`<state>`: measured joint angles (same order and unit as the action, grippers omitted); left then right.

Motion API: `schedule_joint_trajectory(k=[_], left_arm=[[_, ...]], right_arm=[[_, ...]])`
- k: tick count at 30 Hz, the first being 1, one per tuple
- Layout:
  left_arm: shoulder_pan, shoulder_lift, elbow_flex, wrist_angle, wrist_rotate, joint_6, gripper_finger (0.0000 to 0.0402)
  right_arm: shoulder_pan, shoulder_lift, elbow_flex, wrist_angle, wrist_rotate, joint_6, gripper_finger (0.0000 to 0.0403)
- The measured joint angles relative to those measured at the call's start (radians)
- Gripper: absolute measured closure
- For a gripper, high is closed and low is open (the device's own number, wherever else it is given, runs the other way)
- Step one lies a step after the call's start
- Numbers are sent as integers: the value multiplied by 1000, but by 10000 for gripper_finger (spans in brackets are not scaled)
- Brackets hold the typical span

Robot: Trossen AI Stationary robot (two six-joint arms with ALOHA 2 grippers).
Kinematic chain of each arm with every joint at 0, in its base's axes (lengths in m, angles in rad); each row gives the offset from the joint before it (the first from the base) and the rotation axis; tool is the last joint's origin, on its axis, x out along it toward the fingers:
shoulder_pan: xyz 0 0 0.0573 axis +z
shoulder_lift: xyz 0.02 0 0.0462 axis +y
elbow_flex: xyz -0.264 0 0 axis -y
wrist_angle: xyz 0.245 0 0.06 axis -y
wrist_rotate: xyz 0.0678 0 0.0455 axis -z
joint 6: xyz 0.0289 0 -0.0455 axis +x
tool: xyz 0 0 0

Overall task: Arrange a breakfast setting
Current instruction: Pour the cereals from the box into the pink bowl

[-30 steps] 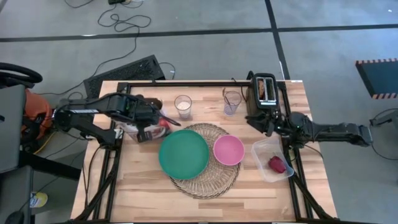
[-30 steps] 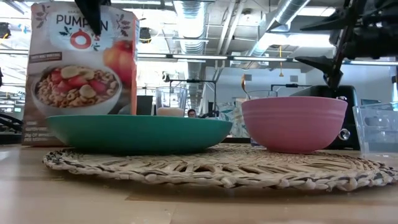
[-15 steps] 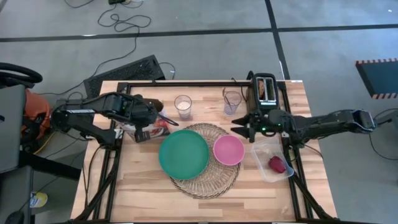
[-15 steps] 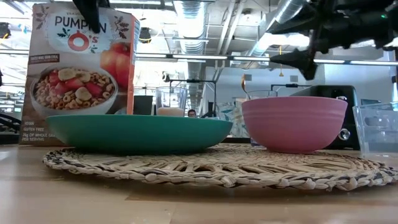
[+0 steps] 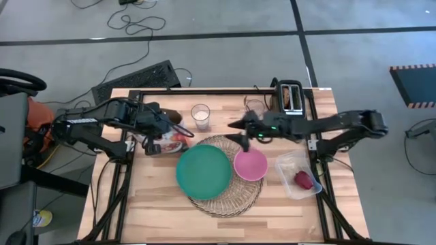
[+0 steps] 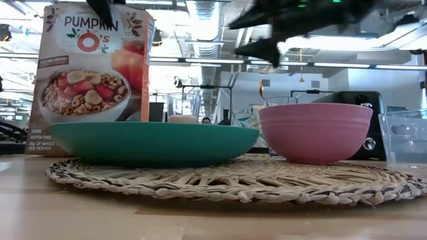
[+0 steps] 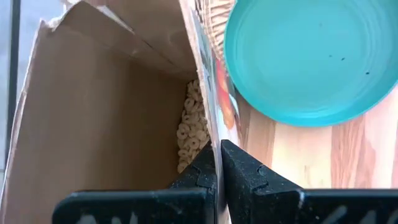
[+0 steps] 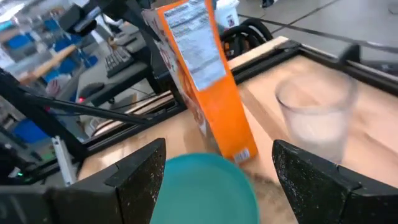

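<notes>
Both arms are dark, jointed, slender links. Left arm (image 5: 102, 121) carries a bulky black wrist block. Right arm (image 5: 327, 126) shows small green lights near its wrist. Fingers (image 8: 134, 174) are matte black, broad, angular plastic.

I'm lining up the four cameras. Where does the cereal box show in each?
High view: cereal box, left of the teal plate, under the left claw.
Low view: far left, behind the plate.
Left wrist view: open top, pinched.
Right wrist view: orange side.
Shared landmark: the plate.
</notes>
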<state>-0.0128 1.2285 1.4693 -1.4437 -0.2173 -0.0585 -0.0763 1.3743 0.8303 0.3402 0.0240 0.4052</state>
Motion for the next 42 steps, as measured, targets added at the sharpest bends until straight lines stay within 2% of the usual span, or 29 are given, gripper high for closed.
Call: schedule_joint_trajectory(k=[10, 18, 25, 42], left_arm=[[15, -1, -17, 33, 0, 51, 401], [14, -1, -29, 31, 11, 59, 401], [14, -1, -31, 28, 16, 71, 401], [14, 1, -31, 97, 30, 100, 401]], right_arm=[[-19, 372, 396, 0, -120, -125, 83], [-33, 563, 617, -1, -135, -163, 83], [-37, 645, 690, -7, -105, -204, 83], [-24, 643, 693, 7, -91, -302, 87]])
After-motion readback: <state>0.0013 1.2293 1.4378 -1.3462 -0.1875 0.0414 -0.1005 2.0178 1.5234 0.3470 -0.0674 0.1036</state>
